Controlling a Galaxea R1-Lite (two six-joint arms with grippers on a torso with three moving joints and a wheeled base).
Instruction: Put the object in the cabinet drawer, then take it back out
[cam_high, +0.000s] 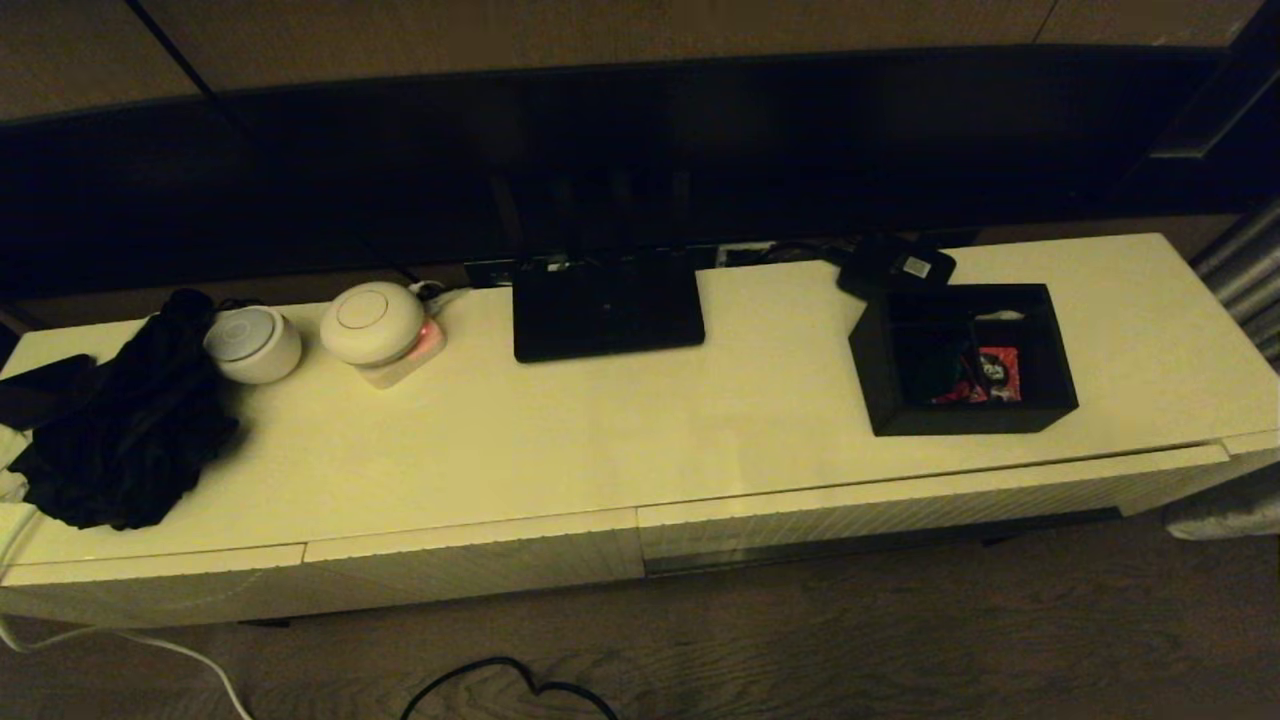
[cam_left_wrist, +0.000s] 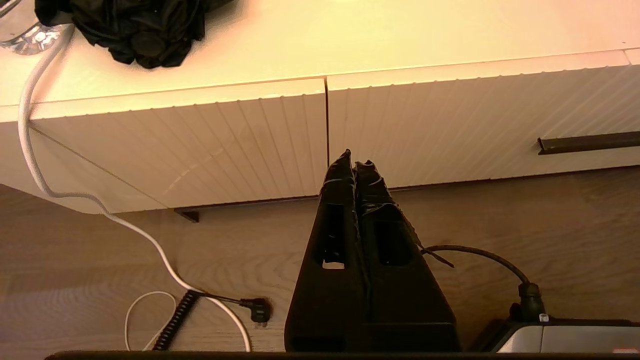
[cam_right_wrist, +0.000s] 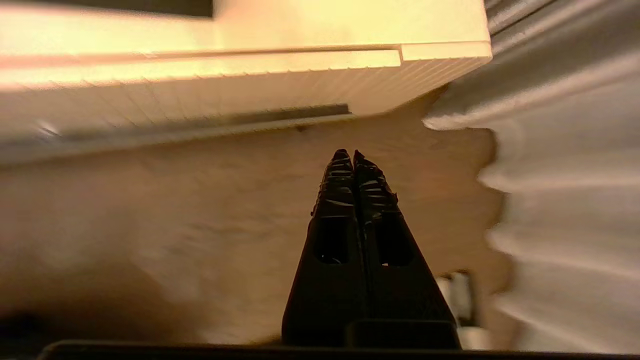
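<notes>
While both arms are held low in front of the cabinet, out of the head view, the object is seen standing on the cabinet top, toward its right end. It is a black square organiser box, open at the top, with red and white packets visible in one inner compartment. A small flat black device with a white label is located just behind the box, at its back left corner, possibly touching it; contact cannot be confirmed from this angle. A flat black router is positioned near the back edge at mid-width, well apart from the box. Two round white units and a heap of black cloth are found toward the left end.

The cabinet drawer, with its finely ribbed cream front, is located below the box on the right half of the cabinet. Its front is seen to stand slightly forward of the neighbouring panel, and a dark gap is visible along its upper edge.

The left gripper is pointed at the ribbed fronts near the vertical seam between two panels, with its jaws pressed together and nothing held. The right gripper is held over the wooden floor below the drawer front, beside a pale curtain, its jaws likewise clenched on nothing.
</notes>
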